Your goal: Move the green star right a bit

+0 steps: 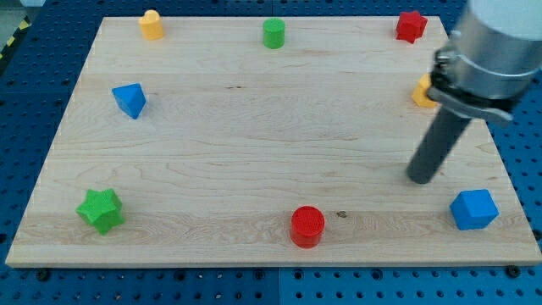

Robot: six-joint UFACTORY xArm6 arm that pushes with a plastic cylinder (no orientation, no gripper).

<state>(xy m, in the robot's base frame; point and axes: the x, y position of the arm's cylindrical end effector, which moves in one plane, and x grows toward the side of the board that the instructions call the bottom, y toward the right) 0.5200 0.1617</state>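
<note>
The green star [101, 210] lies near the bottom left corner of the wooden board [254, 127]. My tip [420, 179] is at the view's right, far from the green star, with much of the width of the board between them. It stands just above and to the left of the blue block [472, 209] and touches no block.
A red cylinder [306, 226] sits at the bottom middle. A blue triangle block [129, 99] is at the left. A yellow block [151, 24], a green cylinder [273, 33] and a red star [411, 25] line the top. A yellow block [423, 91] is partly hidden behind the arm.
</note>
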